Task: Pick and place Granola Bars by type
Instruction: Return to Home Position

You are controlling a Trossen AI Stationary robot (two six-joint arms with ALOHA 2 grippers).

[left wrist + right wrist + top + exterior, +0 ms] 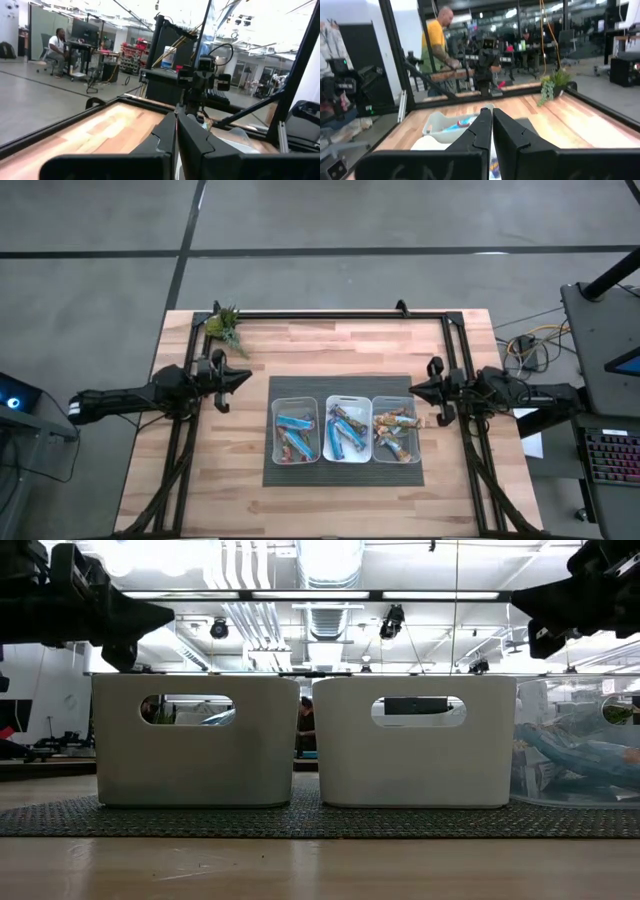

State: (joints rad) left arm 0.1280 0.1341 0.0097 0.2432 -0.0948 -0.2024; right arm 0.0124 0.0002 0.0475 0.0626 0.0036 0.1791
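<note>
Three bins stand side by side on a dark mat (343, 392) at the table's middle. The left bin (296, 430) holds blue-and-red Granola Bars (293, 423), the middle bin (347, 429) blue ones (343, 432) and a brown one, and the right bin (395, 430) brown ones (392, 423). My left gripper (246, 377) hovers shut at the table's left side, pointing level toward the bins, with nothing in it (176, 131). My right gripper (412, 388) hovers shut at the right side, just off the right bin's far right corner, and is also empty (491, 120).
A small green plant (225, 326) sits at the table's far left corner. Black frame rails (330, 314) run along the far edge and down both sides. Bare wood lies in front of and behind the mat. People (437, 47) stand in the room beyond the table.
</note>
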